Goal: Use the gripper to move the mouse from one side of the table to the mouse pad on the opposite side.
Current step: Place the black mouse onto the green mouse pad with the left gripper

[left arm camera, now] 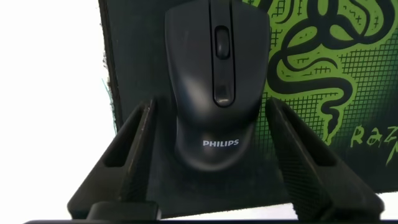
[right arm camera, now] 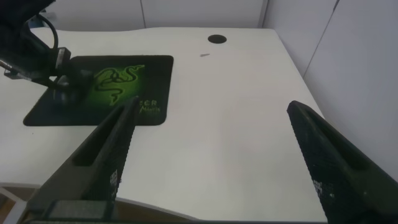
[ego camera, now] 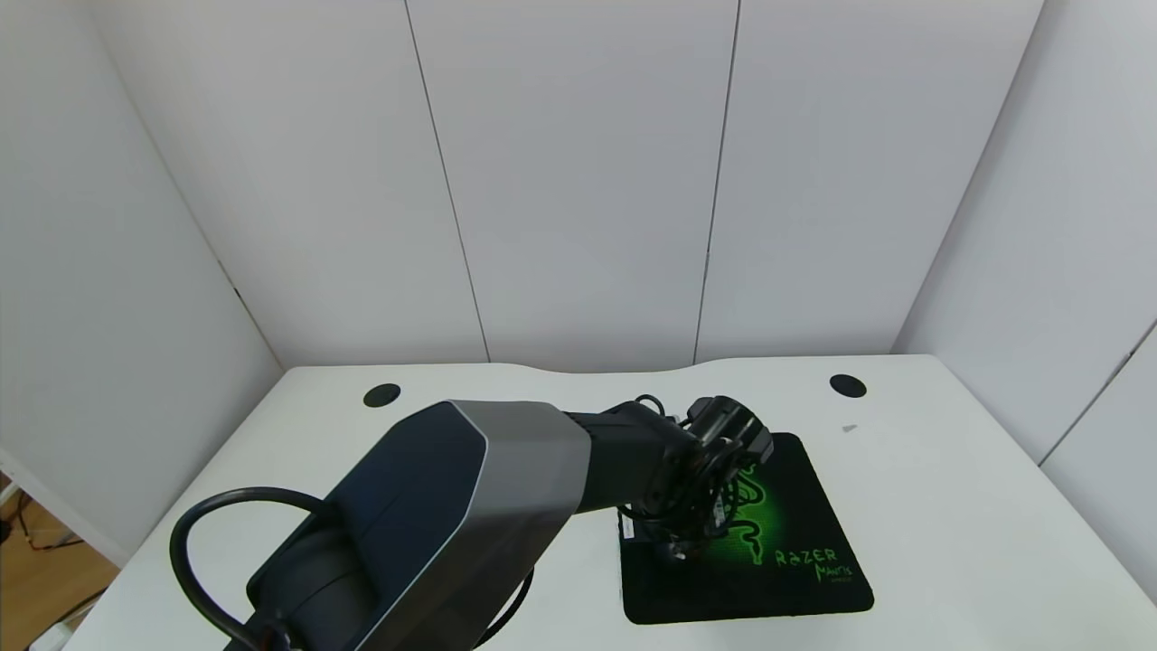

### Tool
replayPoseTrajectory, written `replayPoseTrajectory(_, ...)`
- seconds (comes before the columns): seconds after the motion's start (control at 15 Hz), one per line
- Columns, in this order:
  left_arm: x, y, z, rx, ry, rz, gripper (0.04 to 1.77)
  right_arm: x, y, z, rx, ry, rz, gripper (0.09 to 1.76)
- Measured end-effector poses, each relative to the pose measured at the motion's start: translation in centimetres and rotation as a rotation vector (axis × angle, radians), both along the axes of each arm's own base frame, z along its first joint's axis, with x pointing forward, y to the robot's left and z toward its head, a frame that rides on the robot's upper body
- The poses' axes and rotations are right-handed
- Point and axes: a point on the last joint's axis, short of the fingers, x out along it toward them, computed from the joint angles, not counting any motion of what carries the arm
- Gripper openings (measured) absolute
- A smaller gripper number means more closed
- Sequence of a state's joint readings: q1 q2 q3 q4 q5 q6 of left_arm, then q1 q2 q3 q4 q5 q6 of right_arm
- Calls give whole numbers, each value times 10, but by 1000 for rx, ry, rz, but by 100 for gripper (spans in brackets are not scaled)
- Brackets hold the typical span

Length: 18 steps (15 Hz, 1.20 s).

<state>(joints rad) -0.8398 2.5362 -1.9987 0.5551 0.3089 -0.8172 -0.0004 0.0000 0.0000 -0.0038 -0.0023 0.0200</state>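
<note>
The black Philips mouse (left arm camera: 216,81) lies on the left part of the black mouse pad (left arm camera: 323,56) with the green snake emblem. My left gripper (left arm camera: 211,109) is open and straddles the mouse's rear, with a gap between each finger (left arm camera: 140,140) and the mouse. In the head view the left arm reaches across the white table (ego camera: 949,506) to the mouse pad (ego camera: 795,561), and its wrist hides most of the mouse. My right gripper (right arm camera: 214,107) is open and empty above the table's right front part. The pad (right arm camera: 106,87) also shows in the right wrist view.
Two round black cable holes (ego camera: 381,395) (ego camera: 847,386) sit near the table's far edge, which has a curved notch. White partition walls stand on three sides. A small grey speck (ego camera: 848,429) lies beyond the pad.
</note>
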Motion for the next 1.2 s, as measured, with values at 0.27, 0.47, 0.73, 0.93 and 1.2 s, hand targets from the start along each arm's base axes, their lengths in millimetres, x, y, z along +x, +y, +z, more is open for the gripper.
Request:
replayPoseTrajectory(0.27,0,0,2,-2,-5,-2,144,0,0,0,0,0,0,171)
replayPoseTrajectory(0.47,0,0,3,-2,-7,-3,153,0,0,0,0,0,0,171)
replayPoseTrajectory(0.73,-1,1,5,4,-6,-7,160,0,0,0,0,0,0,171)
replayPoseTrajectory(0.93,-2,2,11,2,-16,-7,164,0,0,0,0,0,0,171)
replayPoseTrajectory(1.2,3,16,41,-2,-77,4,167,0,0,0,0,0,0,171)
